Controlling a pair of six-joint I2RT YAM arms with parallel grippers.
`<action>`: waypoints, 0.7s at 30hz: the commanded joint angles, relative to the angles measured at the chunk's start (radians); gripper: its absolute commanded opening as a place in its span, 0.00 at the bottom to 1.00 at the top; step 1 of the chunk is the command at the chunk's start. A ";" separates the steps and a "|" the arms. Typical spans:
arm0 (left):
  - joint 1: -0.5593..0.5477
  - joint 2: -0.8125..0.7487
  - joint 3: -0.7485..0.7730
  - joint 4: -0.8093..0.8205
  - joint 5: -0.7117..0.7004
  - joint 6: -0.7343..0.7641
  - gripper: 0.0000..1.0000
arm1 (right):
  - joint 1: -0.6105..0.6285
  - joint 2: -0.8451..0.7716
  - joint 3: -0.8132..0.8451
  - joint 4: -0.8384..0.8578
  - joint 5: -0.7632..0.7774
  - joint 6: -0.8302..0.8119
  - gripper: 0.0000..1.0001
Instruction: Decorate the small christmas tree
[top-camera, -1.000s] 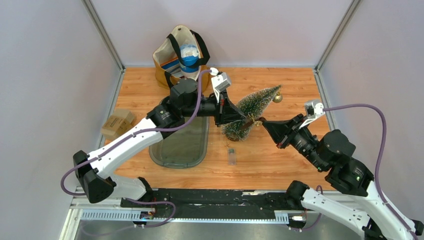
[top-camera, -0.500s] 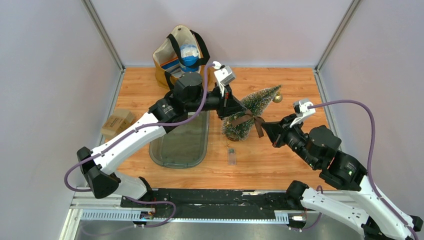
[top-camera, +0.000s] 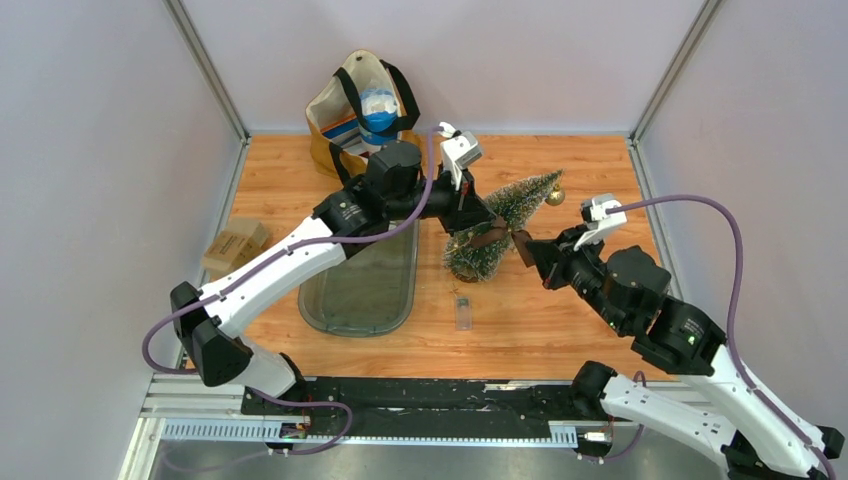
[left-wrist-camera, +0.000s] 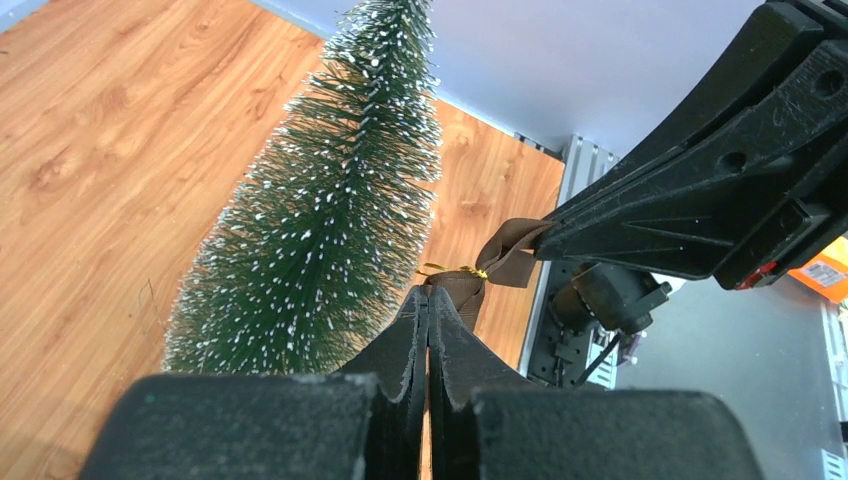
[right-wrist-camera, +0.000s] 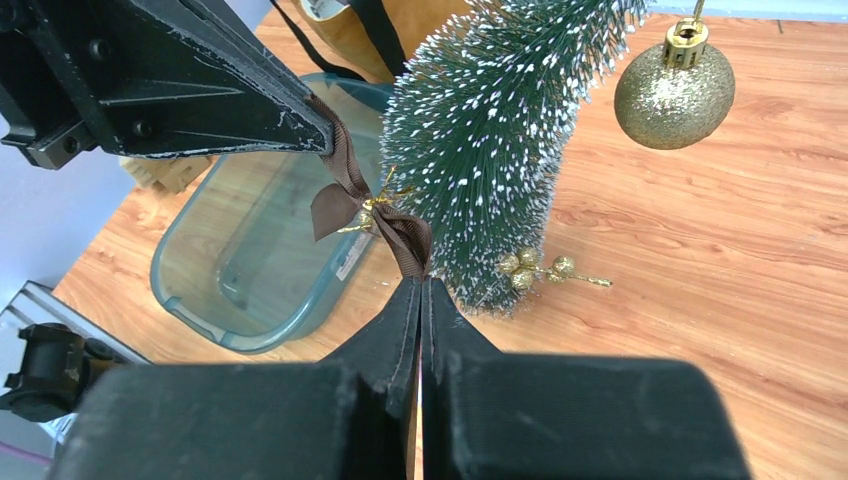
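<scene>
The small frosted green tree (top-camera: 505, 215) stands mid-table with its tip toward the back right and a gold ball (top-camera: 555, 197) at the tip. It also shows in the left wrist view (left-wrist-camera: 320, 220) and the right wrist view (right-wrist-camera: 490, 130). A brown ribbon bow (top-camera: 497, 238) with a gold tie hangs against the tree's lower part. My left gripper (top-camera: 482, 226) is shut on one end of the ribbon (left-wrist-camera: 480, 275). My right gripper (top-camera: 524, 248) is shut on the other end (right-wrist-camera: 405, 240). A gold berry sprig (right-wrist-camera: 540, 270) lies at the tree's base.
A clear plastic tub (top-camera: 365, 280) lies left of the tree. A tan tote bag (top-camera: 360, 110) stands at the back. A cardboard box (top-camera: 235, 248) sits by the left wall. A small clear packet (top-camera: 462, 312) lies in front of the tree.
Both grippers have closed in on the tree. The left moved slightly back, the right moved slightly down. The ribbon between them is still stretched out.
</scene>
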 joint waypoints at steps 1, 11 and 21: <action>-0.005 0.019 0.060 0.010 -0.017 0.021 0.00 | -0.012 0.016 0.031 0.022 0.052 -0.033 0.00; -0.005 0.060 0.084 0.009 -0.071 0.034 0.00 | -0.087 0.072 0.039 0.068 0.029 -0.056 0.01; 0.006 0.068 0.098 0.007 -0.128 0.056 0.00 | -0.153 0.082 0.003 0.148 0.012 -0.043 0.01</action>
